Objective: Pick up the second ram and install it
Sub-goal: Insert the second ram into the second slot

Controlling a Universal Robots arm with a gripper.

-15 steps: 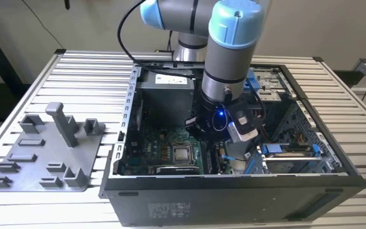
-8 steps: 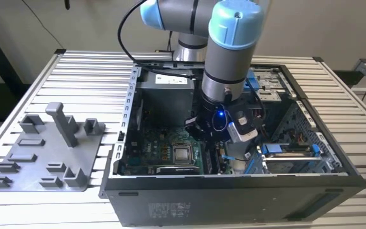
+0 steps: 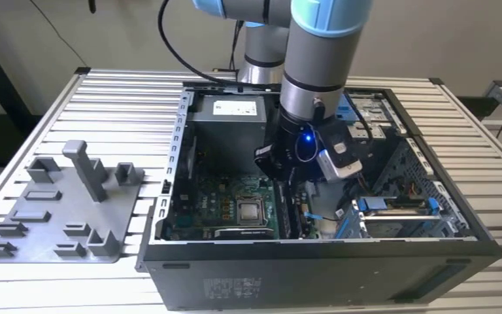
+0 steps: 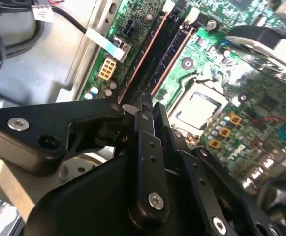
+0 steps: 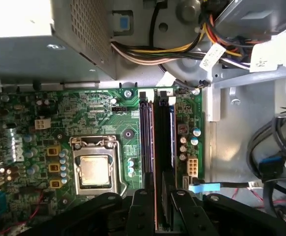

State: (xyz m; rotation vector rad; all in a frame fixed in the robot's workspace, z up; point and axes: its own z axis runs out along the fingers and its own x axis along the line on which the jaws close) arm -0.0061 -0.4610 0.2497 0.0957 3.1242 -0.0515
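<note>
Second ram [image 5: 163,162] | standing edge-on in your motherboard [image 5: 83,118] slot, just beside the CPU socket [image 5: 94,169] | gripper [image 5: 163,209] fingers closed thin over its top edge, seemingly to press it home inside the computer case [image 3: 321,275].

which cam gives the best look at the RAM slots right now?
First wrist view: the RAM slots run nearly full length beside the CPU socket, gripper over their near end. Second wrist view shows them at a slant, partly behind the gripper. Exterior view: mostly hidden under the arm.
</note>
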